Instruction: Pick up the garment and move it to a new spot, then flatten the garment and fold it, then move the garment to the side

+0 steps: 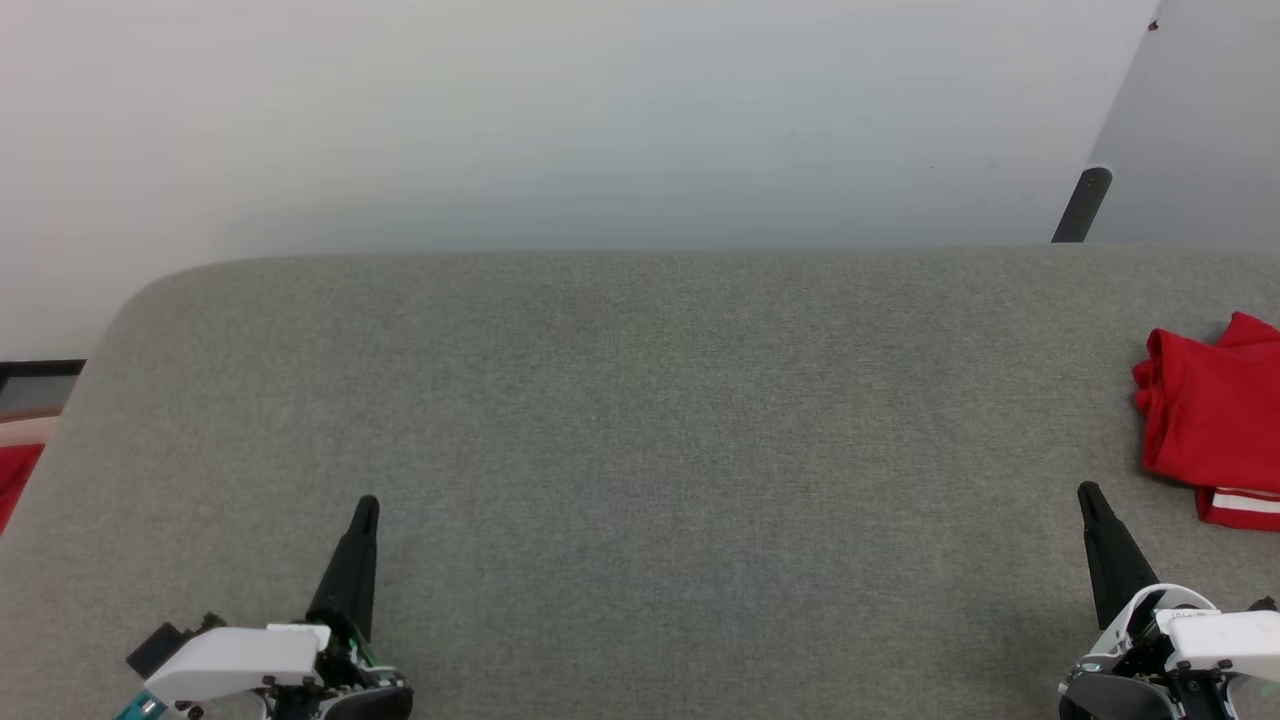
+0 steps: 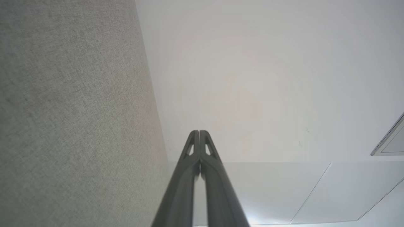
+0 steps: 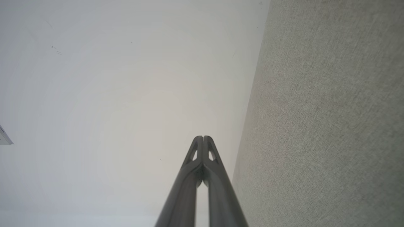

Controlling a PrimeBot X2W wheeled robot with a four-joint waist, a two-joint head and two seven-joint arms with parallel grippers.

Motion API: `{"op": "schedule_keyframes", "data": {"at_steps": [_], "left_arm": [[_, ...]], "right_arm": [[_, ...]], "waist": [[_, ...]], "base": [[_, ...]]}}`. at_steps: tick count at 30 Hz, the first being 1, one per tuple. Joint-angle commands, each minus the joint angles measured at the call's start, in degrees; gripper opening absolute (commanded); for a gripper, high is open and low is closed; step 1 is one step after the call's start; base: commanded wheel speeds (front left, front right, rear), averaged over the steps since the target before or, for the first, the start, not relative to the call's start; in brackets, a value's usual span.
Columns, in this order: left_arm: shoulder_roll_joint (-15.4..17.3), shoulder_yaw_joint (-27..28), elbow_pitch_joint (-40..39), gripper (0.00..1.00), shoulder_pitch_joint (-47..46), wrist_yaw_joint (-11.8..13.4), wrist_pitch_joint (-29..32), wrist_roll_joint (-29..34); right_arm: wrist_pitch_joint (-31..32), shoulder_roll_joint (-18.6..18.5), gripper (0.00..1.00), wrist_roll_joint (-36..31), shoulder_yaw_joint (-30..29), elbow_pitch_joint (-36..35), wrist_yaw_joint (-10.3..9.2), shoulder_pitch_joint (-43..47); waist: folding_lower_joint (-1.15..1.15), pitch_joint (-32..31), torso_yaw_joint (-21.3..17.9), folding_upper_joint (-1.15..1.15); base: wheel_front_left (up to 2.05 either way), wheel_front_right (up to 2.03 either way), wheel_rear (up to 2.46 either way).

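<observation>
Head view, left to right. At 9 o'clock, beyond the edge of the grey fabric surface (image 1: 640,400), a red patch (image 1: 12,482) is cut off by the frame, and what it is cannot be told.

At 7 o'clock the left gripper (image 1: 367,504) stands over the surface with its jaws together, empty, pointing toward 12. The left wrist view agrees: the left gripper (image 2: 199,131) has its tips meeting, with pale wall ahead and grey fabric at 9 o'clock.

At 5 o'clock the right gripper (image 1: 1087,491) has its jaws together and is likewise empty. The right wrist view shows its tips (image 3: 203,137) meeting, with fabric at 3 o'clock.

The garment (image 1: 1212,420) lies folded on the surface at 3 o'clock, partly out of frame. White-striped trim (image 1: 1242,503) shows at its near edge. It lies near the right gripper but apart from it, at that gripper's 1 o'clock.
</observation>
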Motion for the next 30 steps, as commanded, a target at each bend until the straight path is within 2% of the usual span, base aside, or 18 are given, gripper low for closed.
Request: {"op": "schedule_keyframes", "data": {"at_steps": [1,30], "left_arm": [[0.0,0.1,0.1,0.0,-0.6,-0.3,0.1,-0.2],[0.0,0.1,0.1,0.0,-0.6,-0.3,0.1,-0.2]], "right_arm": [[0.1,0.2,0.0,0.2,0.0,0.0,-0.02,-0.2],[0.1,0.2,0.0,0.2,0.0,0.0,-0.02,-0.2]], "waist": [[0.0,0.0,0.0,0.0],[0.0,0.0,0.0,0.0]], "base": [[0.0,0.0,0.0],[0.0,0.0,0.0]]}}
